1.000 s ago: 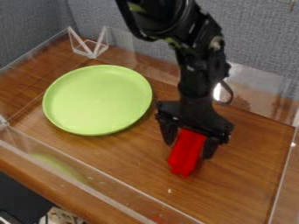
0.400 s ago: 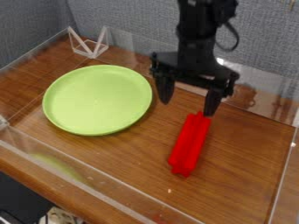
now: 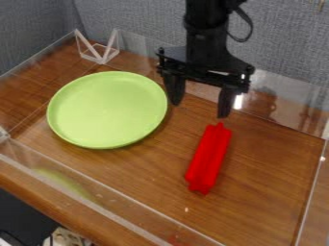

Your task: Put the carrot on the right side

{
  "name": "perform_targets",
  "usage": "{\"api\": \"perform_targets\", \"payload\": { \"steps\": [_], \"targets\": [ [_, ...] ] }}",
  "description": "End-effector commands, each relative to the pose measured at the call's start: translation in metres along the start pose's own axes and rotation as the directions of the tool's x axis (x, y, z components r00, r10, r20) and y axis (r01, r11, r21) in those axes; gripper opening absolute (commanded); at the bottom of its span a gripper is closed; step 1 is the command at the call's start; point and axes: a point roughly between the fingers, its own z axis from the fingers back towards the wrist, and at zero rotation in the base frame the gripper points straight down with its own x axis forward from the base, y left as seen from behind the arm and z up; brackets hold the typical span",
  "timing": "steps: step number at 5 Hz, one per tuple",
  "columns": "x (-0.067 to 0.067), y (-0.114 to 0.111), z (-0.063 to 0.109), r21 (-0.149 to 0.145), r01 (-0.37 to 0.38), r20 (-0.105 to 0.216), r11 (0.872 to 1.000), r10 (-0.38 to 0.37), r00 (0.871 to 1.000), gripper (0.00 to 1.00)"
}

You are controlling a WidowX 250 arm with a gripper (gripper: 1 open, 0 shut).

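The carrot [image 3: 209,157] is a bright red ridged bar lying flat on the wooden table, right of the lime-green plate [image 3: 107,108]. My gripper [image 3: 202,99] hangs above the carrot's far end, lifted clear of it, with its two black fingers spread wide and nothing between them. The arm rises behind it toward the top of the view.
A clear plastic wall [image 3: 129,207] rings the table, with its front edge some way from the carrot. The wall's pale-edged corner sits at the back left. A grey fabric backdrop closes off the rear.
The gripper has let go of the carrot and risen up and back, away from it. The carrot now lies alone on the table.
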Motion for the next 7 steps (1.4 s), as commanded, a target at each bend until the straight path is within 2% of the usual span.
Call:
{"api": "perform_targets", "payload": {
  "steps": [1,2,3,4,5,7],
  "targets": [
    [0.0,0.001,0.008,-0.017,-0.008,0.04,1.0,0.009,0.999,1.0],
    [-0.012,0.005,0.007,-0.026,-0.013,0.032,1.0,0.013,0.999,1.0],
    [-0.019,0.004,-0.005,-0.03,-0.017,0.023,0.999,0.018,1.0,1.0],
    [-0.02,-0.008,0.001,-0.045,0.036,0.026,0.998,-0.035,0.999,0.0],
    [-0.02,-0.018,0.003,-0.05,0.087,0.018,0.995,-0.086,0.996,1.0],
    [-0.002,0.002,0.026,-0.051,0.122,0.007,0.991,-0.122,0.993,1.0]
  ]
}}
